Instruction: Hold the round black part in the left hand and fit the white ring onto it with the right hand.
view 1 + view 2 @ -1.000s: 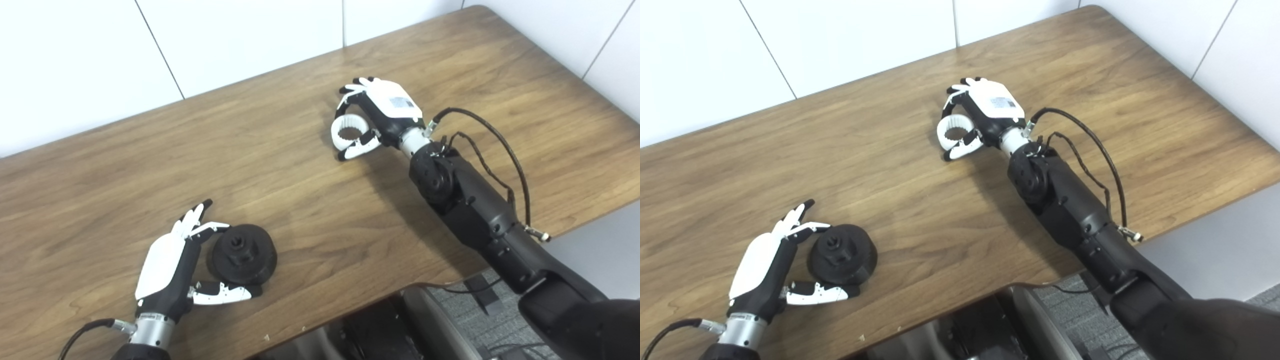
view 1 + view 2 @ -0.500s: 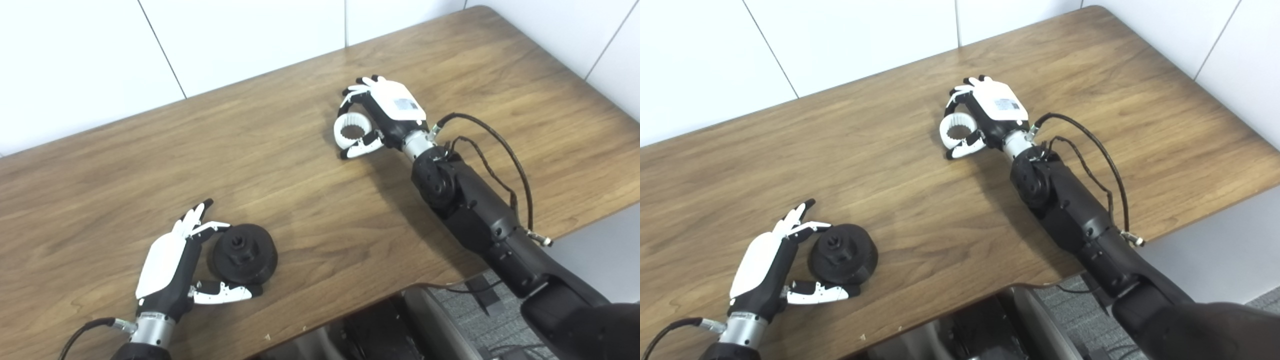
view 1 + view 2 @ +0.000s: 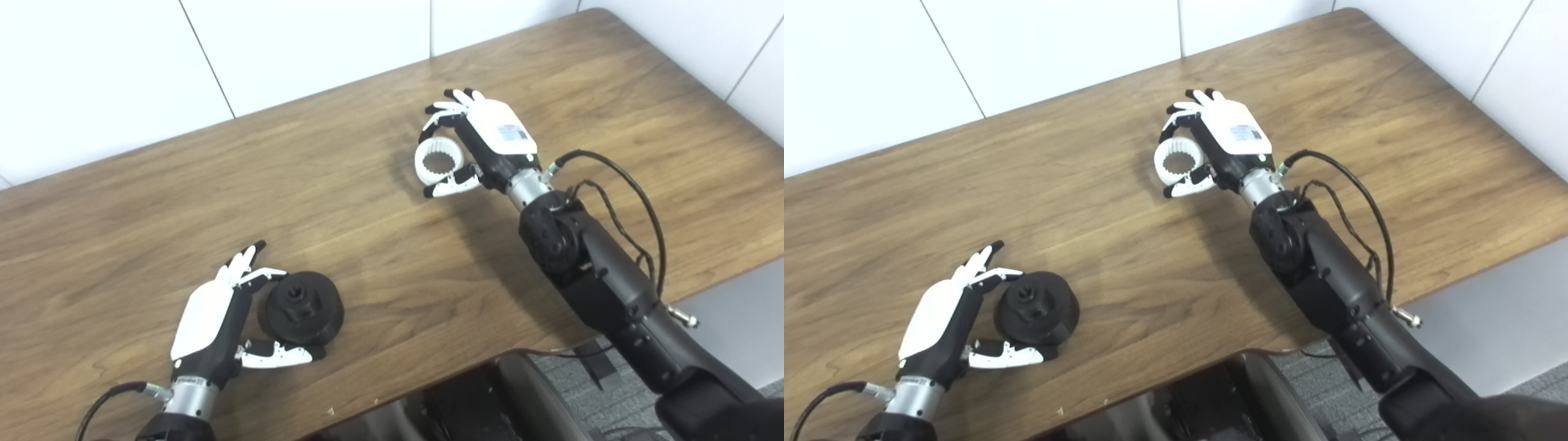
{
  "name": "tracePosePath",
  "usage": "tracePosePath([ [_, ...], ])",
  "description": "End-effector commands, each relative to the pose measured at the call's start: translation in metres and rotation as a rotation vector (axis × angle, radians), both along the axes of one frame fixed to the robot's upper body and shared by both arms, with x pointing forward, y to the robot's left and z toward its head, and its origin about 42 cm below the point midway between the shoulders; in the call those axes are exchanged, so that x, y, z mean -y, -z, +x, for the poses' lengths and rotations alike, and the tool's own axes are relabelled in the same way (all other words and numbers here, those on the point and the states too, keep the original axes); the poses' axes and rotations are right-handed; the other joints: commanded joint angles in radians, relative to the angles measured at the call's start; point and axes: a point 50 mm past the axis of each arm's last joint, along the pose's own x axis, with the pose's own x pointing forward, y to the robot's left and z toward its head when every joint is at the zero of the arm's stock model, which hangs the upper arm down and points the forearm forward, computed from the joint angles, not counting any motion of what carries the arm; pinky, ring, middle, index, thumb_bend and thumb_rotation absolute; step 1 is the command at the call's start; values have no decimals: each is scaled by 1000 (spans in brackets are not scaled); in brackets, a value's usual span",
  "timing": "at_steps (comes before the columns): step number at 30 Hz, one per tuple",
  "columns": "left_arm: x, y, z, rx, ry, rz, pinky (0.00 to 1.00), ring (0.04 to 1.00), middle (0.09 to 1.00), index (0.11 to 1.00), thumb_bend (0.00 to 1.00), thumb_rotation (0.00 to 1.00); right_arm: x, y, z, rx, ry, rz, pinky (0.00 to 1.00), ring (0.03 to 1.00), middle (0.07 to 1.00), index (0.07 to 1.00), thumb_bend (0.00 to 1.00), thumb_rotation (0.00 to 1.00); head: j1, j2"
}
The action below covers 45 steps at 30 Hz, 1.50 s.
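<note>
**A:** Left eye view: where is the round black part (image 3: 301,308)?

**B:** It lies flat near the front left edge of the wooden table (image 3: 184,202). The left hand (image 3: 211,324) cups it, fingers apart, thumb just under it and one fingertip at its upper edge; whether they press on it I cannot tell.

**A:** And the white ring (image 3: 437,161)?

**B:** Well apart, toward the table's far side. The right hand (image 3: 484,144) curls around it, thumb against its near side, fingers arched over the far side. Its toothed middle hole is empty. Whether it is lifted off the wood is unclear.
</note>
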Motion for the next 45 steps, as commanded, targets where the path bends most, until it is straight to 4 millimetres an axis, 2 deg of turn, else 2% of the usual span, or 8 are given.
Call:
tracePosePath([
  [1,2,-15,7,70,-2,0,1000,1000,1000,626,1000,369,-7,-24,-2,80,-40,6,1000,951,833,483,520,142,3,2],
  [9,7,-14,7,73,-5,1,1000,1000,1000,626,1000,362,-22,-34,-19,82,-114,39,1000,952,829,482,521,144,38,12],
  [23,23,-14,9,75,-10,-13,1000,1000,1000,624,1000,344,-41,-37,-49,50,-243,96,1000,954,836,482,521,142,173,39],
  [34,33,-15,11,68,-22,-21,1000,1000,1000,624,1000,338,-64,-37,-71,17,-363,132,1000,956,839,483,520,146,258,53],
  [45,35,-17,12,59,-26,-13,1000,1000,1000,625,1000,358,-88,-41,-89,3,-481,142,1000,972,843,482,520,146,290,59],
])
